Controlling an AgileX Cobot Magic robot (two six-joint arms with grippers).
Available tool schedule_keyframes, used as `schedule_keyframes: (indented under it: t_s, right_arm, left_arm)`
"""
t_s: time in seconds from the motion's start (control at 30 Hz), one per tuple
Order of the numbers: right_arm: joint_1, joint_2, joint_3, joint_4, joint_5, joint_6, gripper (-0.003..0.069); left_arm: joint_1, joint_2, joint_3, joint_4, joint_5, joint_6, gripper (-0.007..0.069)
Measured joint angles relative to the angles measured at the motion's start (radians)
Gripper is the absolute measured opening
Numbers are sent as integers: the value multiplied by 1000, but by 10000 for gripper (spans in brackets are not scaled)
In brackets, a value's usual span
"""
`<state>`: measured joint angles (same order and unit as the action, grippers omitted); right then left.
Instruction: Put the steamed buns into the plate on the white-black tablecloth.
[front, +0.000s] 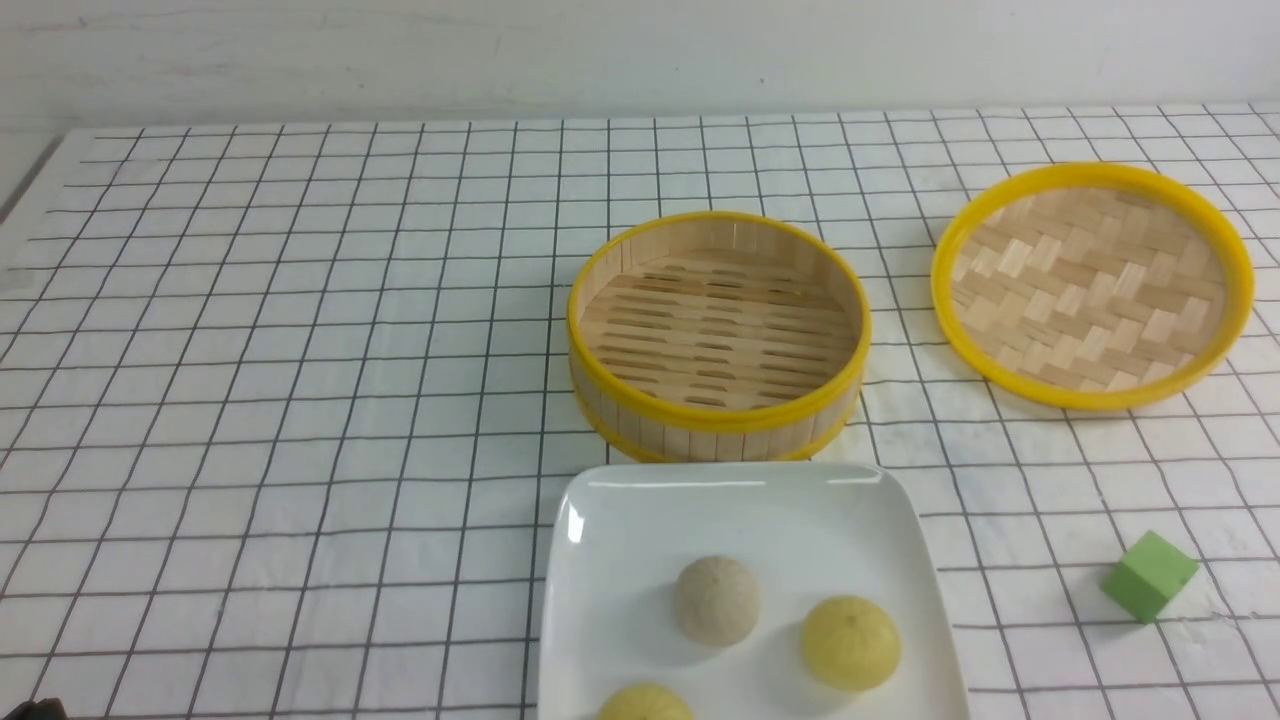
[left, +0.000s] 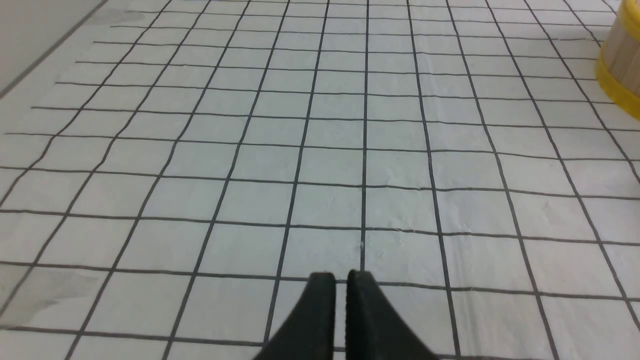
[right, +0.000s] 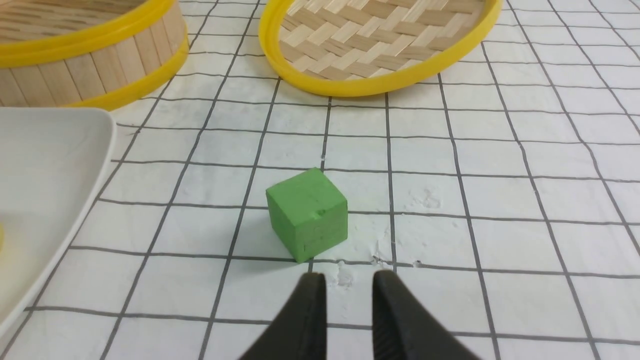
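Note:
Three steamed buns lie in the white plate (front: 640, 520) at the near middle of the white-black tablecloth (front: 300, 350): an off-white one (front: 716, 600), a pale yellow one (front: 850, 642), and a second yellow one (front: 645, 704) cut off by the frame's lower edge. Neither gripper shows in the front view. My left gripper (left: 341, 276) is shut and empty over bare cloth. My right gripper (right: 348, 277) has its jaws a little apart and empty, just short of the green cube (right: 307, 212). The plate's corner (right: 45, 170) shows in the right wrist view.
An empty yellow-rimmed bamboo steamer basket (front: 718, 335) stands just behind the plate. Its woven lid (front: 1090, 285) lies upside down at the back right. The green cube (front: 1149, 575) sits to the right of the plate. The basket's edge (left: 622, 65) shows in the left wrist view.

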<state>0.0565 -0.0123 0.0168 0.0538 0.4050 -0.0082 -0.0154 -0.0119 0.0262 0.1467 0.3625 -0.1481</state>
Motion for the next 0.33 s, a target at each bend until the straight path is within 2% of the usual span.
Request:
schedule_keyframes:
  t_s: [0.33]
  right_arm:
    - [0,0,0,0,0,0,176]
  left_arm:
    - [0,0,0,0,0,0,79]
